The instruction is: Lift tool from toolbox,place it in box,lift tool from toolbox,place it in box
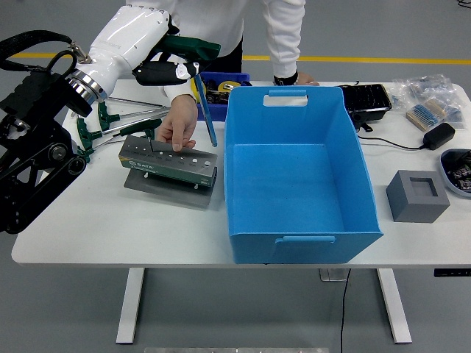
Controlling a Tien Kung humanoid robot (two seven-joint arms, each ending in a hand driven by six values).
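The left hand is raised above the table's far left part, its fingers clamped on the top end of a slim green-handled tool. The tool hangs slanted, its lower tip clear of the toolbox and just left of the box's left wall. The toolbox, a grey block with a row of holes along its top, sits angled on a grey base plate, its left end farther back. A person's hand presses down on the toolbox's top edge; the person stands at the far side, the other hand resting on the table behind the box. Green T-handle tools lie left of the toolbox. A small blue tray with items sits behind the tool. The large blue box stands open at the table's centre. To its right are a grey block, a black adapter and a black tray. The right hand is out of view.
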